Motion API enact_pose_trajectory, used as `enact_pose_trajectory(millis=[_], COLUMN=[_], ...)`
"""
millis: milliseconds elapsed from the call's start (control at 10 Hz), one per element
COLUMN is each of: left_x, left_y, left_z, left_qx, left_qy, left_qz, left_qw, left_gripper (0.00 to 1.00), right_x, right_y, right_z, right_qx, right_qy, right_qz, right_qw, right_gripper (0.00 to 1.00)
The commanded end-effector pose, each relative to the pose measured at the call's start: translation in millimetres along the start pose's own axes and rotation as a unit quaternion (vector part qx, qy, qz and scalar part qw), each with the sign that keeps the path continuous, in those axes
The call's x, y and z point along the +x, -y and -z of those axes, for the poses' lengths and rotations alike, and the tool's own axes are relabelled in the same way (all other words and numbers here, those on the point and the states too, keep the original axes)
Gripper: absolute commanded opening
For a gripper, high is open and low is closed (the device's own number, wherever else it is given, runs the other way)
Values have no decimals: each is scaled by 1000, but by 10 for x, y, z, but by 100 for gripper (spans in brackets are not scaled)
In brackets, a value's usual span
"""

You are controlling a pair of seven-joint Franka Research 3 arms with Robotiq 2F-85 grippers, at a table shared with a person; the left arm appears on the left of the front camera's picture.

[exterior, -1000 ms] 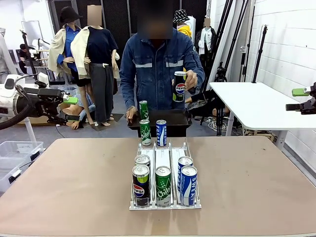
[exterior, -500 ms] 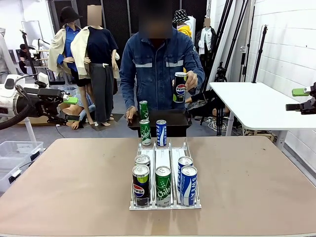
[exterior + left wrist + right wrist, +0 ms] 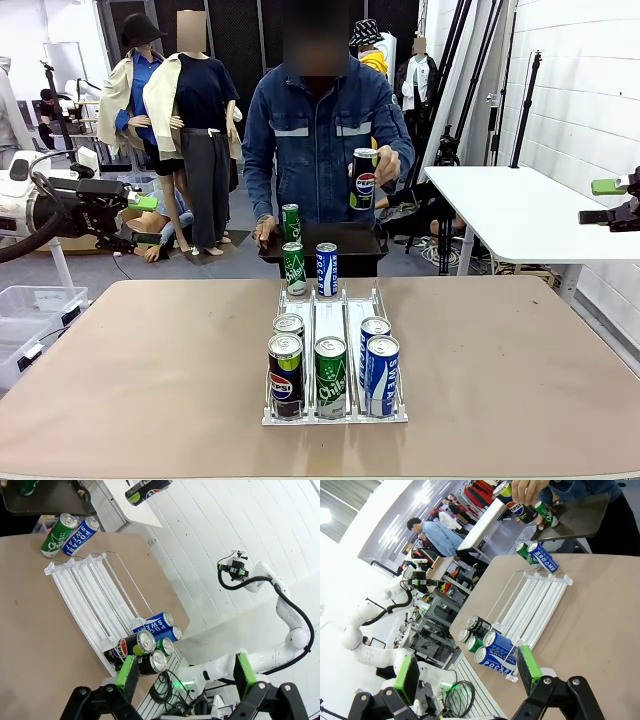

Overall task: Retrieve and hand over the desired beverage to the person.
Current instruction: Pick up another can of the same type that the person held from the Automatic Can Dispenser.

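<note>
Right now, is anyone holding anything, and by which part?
Left end effector and right end effector: open, empty. The person's hand grips a Pepsi can around its side; the other hand holds a black tray by its edge.

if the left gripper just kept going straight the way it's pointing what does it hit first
Probably the right arm's white lower link, seen between the left gripper's fingers. The front cans lie just off that line, beside one pad. Depth is unclear, so that's a guess.
</note>
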State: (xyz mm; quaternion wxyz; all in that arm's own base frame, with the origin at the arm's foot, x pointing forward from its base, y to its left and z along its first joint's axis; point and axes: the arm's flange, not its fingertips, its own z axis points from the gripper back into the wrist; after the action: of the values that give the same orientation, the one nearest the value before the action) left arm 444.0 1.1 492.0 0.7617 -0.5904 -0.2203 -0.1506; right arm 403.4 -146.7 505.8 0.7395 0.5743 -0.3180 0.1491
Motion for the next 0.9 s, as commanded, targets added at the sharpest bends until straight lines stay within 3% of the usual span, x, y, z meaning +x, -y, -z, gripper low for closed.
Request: enact_pose_trajectory(millis=[0,800], left_x=[1,1], left_y=[1,1], left_z=[-12,-12], left_qx=[-2,-2], left_qy=[2,2], left_qz=[0,0], left_qw=[1000,1000], left_gripper=[100,100], right_x=[4,4], right_y=[-6,-6], right_z=[2,2], right_qx=[7,7], right_qy=[3,3], right_qz=[-2,-2], right_qw=[1000,1000], right_gripper=[100,100])
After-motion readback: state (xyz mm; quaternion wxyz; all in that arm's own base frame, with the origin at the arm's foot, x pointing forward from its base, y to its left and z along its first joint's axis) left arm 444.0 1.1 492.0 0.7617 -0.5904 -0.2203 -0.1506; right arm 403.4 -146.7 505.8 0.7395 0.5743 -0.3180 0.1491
